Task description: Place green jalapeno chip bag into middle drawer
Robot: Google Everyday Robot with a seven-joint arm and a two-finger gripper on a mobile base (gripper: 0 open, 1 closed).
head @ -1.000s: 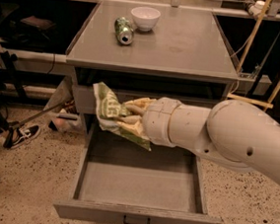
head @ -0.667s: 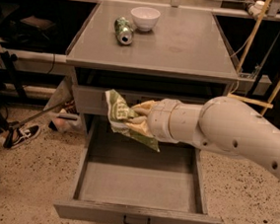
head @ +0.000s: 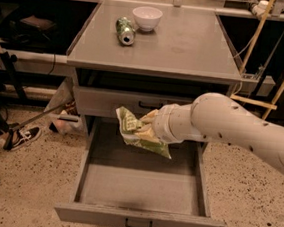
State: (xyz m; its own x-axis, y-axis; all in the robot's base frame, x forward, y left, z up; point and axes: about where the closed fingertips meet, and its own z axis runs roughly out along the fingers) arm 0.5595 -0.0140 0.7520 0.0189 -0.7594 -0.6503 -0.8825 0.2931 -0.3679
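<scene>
The end effector (head: 144, 128), at the tip of a thick white arm (head: 241, 127) reaching in from the right, hangs in the air above the far part of the pulled-out middle drawer (head: 142, 188). Its pale fingers are clamped on the green jalapeno chip bag (head: 151, 145), which is crumpled in the grip and held clear of the drawer floor. The bag sticks out to the left of and below the end effector. Its upper corner points left and its lower end droops towards the right.

The drawer is a deep grey tray, open towards the viewer. Its two side walls run from near to far, and its front wall, with a small dark handle (head: 139, 224), lies nearest. The bag hangs between the side walls, a little left of centre and well apart from the front wall. The flat grey floor of the tray shows across its whole near half. Just beyond the bag is the shut upper drawer front (head: 103, 101) with its black handle (head: 146, 105), near the end effector's far side.

Above, the grey tabletop (head: 189, 44) carries a white bowl (head: 146, 18) and a green can (head: 125, 30) lying on its side just left of the bowl. Both sit near the back edge of the tabletop, well apart from the arm. Speckled floor (head: 24, 184) surrounds the cabinet.
</scene>
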